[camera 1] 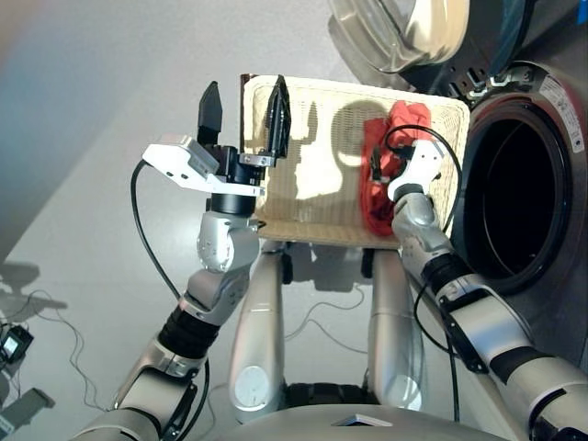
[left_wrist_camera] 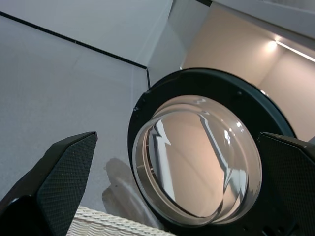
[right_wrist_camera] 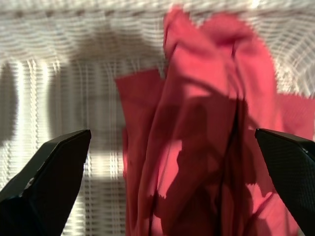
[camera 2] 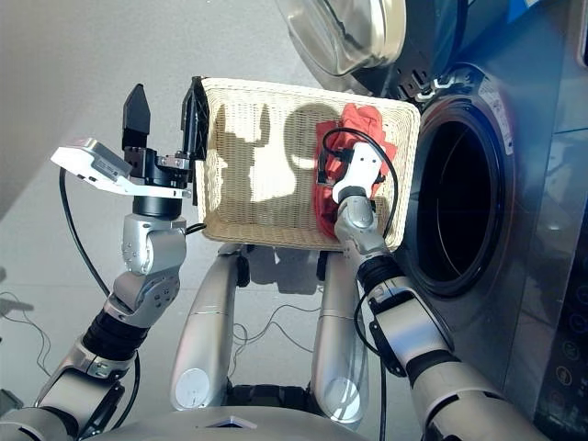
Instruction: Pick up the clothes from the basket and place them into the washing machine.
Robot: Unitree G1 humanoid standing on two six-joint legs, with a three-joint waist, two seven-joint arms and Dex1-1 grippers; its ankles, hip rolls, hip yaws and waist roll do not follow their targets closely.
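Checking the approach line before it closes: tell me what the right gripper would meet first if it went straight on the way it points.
Probably the red-orange garment: the open right gripper points straight at it, bunched at the basket's washing-machine end, nothing between.

This looks like a laundry corner set up for robot trials rather than a lived-in home. A large dark grey glossy front-loading washing machine (camera 2: pixel 478 184) stands with its round glass porthole door (left_wrist_camera: pixel 197 157) swung open, and a shallow pale cream woven wicker basket (camera 2: pixel 266 165) sits before it. The plain pale grey floor (camera 1: pixel 83 138) is bare apart from loose thin cables (camera 1: pixel 37 303) trailing across it, and the plain light walls (left_wrist_camera: pixel 74 19) carry no furnishing.
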